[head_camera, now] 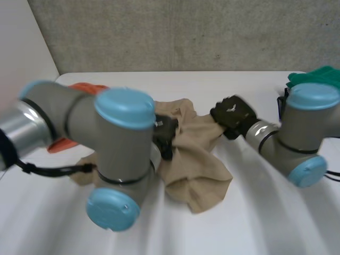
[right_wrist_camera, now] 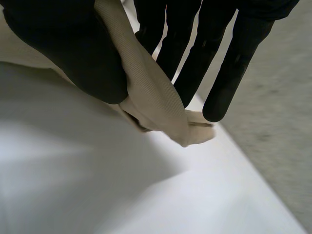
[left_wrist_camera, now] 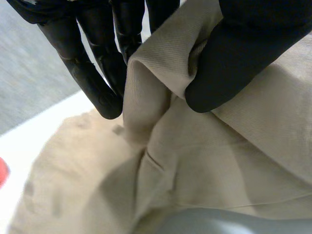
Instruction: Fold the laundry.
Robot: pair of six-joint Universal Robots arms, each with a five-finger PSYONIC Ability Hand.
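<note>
The beige cloth (head_camera: 199, 170) lies bunched at the middle of the white table (head_camera: 255, 223), between both hands. The left hand (left_wrist_camera: 239, 58) pinches a raised fold between thumb and fingers. The right hand (right_wrist_camera: 68, 53) pinches a corner the same way. The held edge runs from hand to hand, and the slack lies nearer the robot.

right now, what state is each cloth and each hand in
beige cloth: bunched, not folded, pinched by both hands
left hand: shut on a fold of the beige cloth
right hand: shut on an edge of the beige cloth
orange cloth: crumpled, free of both hands
green cloth: bunched, free of both hands
</note>
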